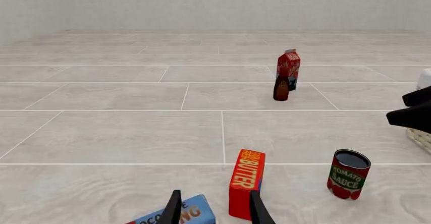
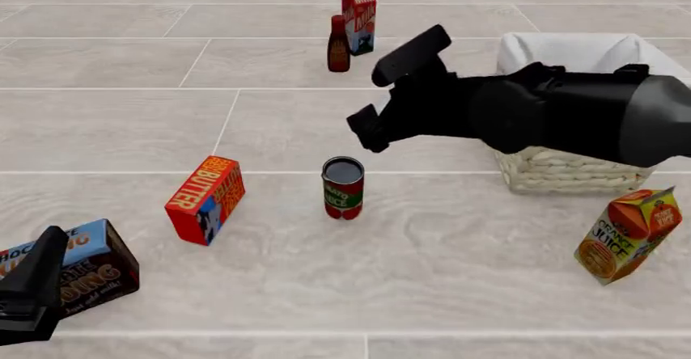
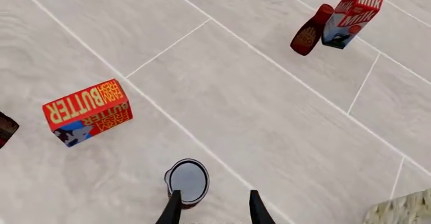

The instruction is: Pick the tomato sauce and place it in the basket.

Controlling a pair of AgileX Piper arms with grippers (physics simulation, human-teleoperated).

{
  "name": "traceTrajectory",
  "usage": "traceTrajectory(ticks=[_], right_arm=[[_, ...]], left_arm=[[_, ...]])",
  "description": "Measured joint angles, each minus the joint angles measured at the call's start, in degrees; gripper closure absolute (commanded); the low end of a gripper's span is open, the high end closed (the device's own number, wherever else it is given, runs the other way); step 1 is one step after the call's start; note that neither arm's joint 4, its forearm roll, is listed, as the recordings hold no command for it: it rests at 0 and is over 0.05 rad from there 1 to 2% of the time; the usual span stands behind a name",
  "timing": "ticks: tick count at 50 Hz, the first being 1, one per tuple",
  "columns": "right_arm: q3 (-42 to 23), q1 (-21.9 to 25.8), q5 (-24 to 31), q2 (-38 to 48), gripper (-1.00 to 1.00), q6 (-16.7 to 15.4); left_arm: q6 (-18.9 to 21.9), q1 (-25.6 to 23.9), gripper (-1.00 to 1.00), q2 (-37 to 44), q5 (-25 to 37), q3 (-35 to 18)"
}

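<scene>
The tomato sauce [image 2: 342,187], a small red-labelled tin, stands upright on the tiled floor in the middle; it also shows in the left wrist view [image 1: 348,174] and the right wrist view [image 3: 187,181]. The cream wicker basket [image 2: 556,173] with a white liner stands to its right, partly hidden by my right arm. My right gripper [image 2: 386,92] is open and empty, hovering above the can; in its own view [image 3: 213,211] the can lies just ahead of the fingertips. My left gripper [image 2: 38,282] is open and empty at the near left [image 1: 215,211].
A red butter box [image 2: 205,200] lies left of the can. A chocolate pudding box [image 2: 92,266] sits by my left gripper. A milk carton [image 2: 360,18] and dark bottle [image 2: 338,45] stand at the back. An orange juice carton [image 2: 629,234] is near right.
</scene>
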Motion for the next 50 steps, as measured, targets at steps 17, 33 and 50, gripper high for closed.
traceTrajectory(ticks=[17, 33, 50], right_arm=[[1.1, 2.6, -0.9, 1.2, -1.0, -1.6], [0.6, 3.5, -1.3, 3.7, -1.0, -2.4], [0.7, 3.6, -2.2, 6.4, -1.0, -2.4]], left_arm=[[0.0, 0.0, -1.0, 0.0, 0.0, 0.0], [0.0, 0.0, -1.0, 0.0, 0.0, 0.0], [0.0, 0.0, -1.0, 0.0, 0.0, 0.0]])
